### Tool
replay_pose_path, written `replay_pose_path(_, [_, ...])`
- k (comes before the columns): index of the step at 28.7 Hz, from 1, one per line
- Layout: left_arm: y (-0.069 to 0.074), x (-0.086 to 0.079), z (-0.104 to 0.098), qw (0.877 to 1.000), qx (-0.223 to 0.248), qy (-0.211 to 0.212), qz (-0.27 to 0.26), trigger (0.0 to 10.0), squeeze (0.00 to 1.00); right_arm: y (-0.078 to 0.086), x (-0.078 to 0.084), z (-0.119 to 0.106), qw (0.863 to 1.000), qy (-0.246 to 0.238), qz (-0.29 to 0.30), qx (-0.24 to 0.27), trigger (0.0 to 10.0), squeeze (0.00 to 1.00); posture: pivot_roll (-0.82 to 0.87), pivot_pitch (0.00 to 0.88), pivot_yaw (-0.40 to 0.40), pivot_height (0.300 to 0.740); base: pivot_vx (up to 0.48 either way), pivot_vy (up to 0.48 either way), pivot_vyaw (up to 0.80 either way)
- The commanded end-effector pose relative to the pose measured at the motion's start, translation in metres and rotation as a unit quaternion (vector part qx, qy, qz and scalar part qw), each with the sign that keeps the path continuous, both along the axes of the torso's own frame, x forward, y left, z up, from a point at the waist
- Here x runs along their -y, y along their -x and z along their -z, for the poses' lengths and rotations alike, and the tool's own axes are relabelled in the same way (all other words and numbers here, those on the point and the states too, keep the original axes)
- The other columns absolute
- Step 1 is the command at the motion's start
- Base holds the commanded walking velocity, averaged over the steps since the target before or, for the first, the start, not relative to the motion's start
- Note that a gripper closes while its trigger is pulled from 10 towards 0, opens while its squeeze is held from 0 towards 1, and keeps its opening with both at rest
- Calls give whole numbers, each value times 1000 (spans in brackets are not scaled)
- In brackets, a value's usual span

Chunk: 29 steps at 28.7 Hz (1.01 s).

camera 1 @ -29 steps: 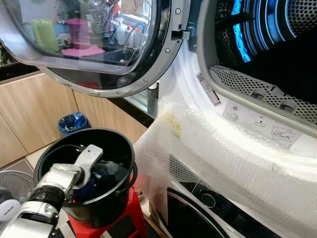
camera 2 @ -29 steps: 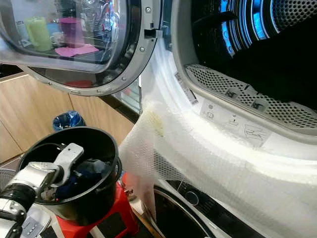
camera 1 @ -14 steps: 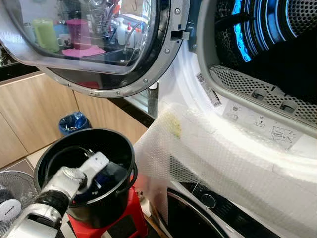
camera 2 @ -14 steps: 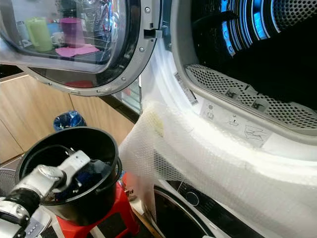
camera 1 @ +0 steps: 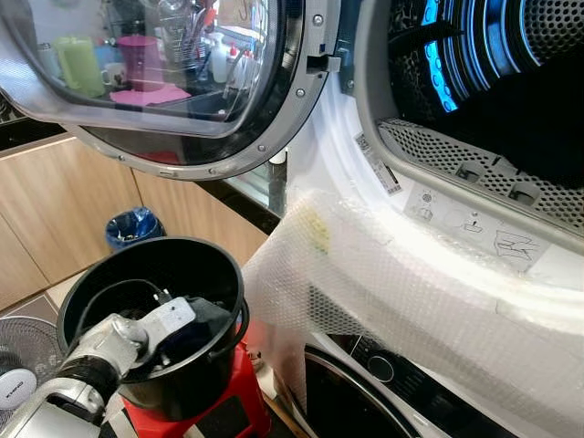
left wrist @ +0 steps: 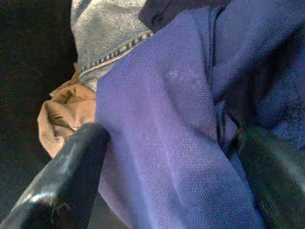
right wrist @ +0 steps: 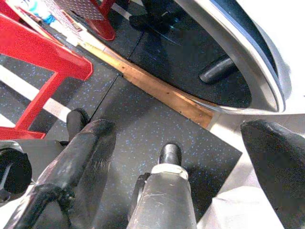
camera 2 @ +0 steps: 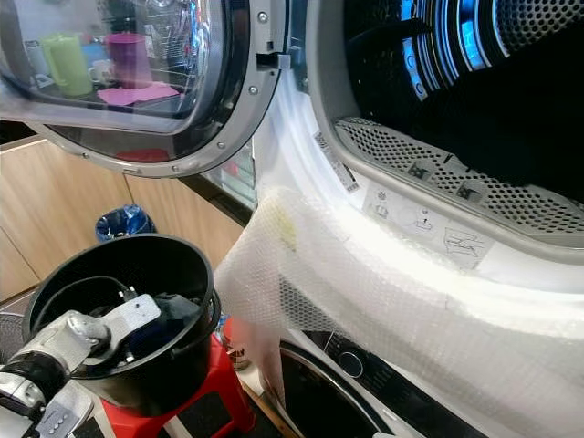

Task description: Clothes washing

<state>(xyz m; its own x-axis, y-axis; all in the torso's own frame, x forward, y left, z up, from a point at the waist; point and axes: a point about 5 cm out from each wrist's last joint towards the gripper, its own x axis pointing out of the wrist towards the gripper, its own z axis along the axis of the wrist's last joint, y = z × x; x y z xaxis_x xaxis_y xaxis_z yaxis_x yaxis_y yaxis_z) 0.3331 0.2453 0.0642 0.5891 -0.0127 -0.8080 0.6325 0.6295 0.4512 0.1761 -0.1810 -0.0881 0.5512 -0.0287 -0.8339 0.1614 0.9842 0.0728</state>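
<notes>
Inside the black bucket, the left gripper is spread wide, a blue garment lying between its fingers, not yet pinched.

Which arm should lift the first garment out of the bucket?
Left. Its end effector is already down in the black bucket, fingers open astride the blue garment. The right end effector hangs open above the dark floor, beside the red stool.
</notes>
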Motion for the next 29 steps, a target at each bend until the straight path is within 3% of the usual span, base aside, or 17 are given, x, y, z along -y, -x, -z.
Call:
replay_pose_path(1, [4, -8, 3, 1000, -8, -29, 2, 0, 0, 1, -1, 1, 1000, 1, -6, -6, 10000, 0, 196, 93, -52, 740, 0, 0, 0])
replay_pose_path(17, [5, -6, 7, 999, -12, -47, 20, 0, 0, 0, 0, 0, 1000, 13, -23, -8, 10000, 0, 195, 95, -58, 740, 0, 0, 0])
replay_pose_path(29, [9, 1, 14, 1000, -24, -12, 13, 0, 0, 3, 0, 2, 999, 22, -35, -15, 10000, 0, 189, 93, -59, 740, 0, 0, 0])
